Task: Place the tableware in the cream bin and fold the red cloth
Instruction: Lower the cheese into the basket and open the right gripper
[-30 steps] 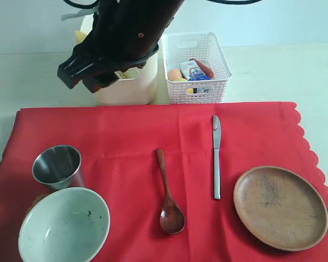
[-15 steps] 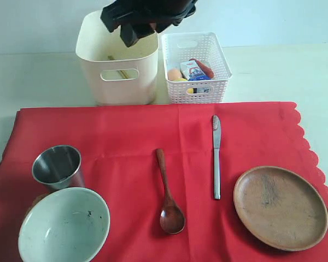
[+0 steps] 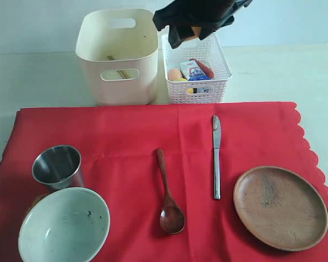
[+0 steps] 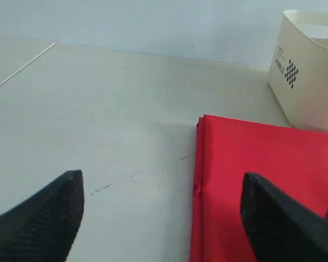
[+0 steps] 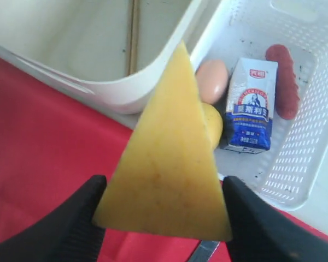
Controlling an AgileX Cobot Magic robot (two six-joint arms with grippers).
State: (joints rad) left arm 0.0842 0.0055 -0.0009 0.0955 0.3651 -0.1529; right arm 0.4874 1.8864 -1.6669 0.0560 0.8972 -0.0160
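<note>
On the red cloth (image 3: 126,136) lie a steel cup (image 3: 57,166), a pale bowl (image 3: 64,225), a dark wooden spoon (image 3: 167,191), a silver knife (image 3: 216,155) and a brown plate (image 3: 280,207). Behind it stands the cream bin (image 3: 117,76) with chopsticks (image 3: 116,65) inside. My right gripper (image 3: 188,33) hangs above the white basket, shut on a yellow cheese wedge (image 5: 167,164). The left gripper (image 4: 161,183) is open and empty over the bare table, at the cloth's folded edge (image 4: 251,153); the exterior view does not show it.
The white lattice basket (image 3: 197,90) stands right of the cream bin and holds an egg (image 5: 212,79), a blue-white milk carton (image 5: 250,106) and a red sausage (image 5: 283,79). Pale tabletop (image 4: 98,109) surrounds the cloth.
The right arm has swung right from in front of and above the cream bin to above the white basket, uncovering the bin. Everything on the cloth stayed put.
</note>
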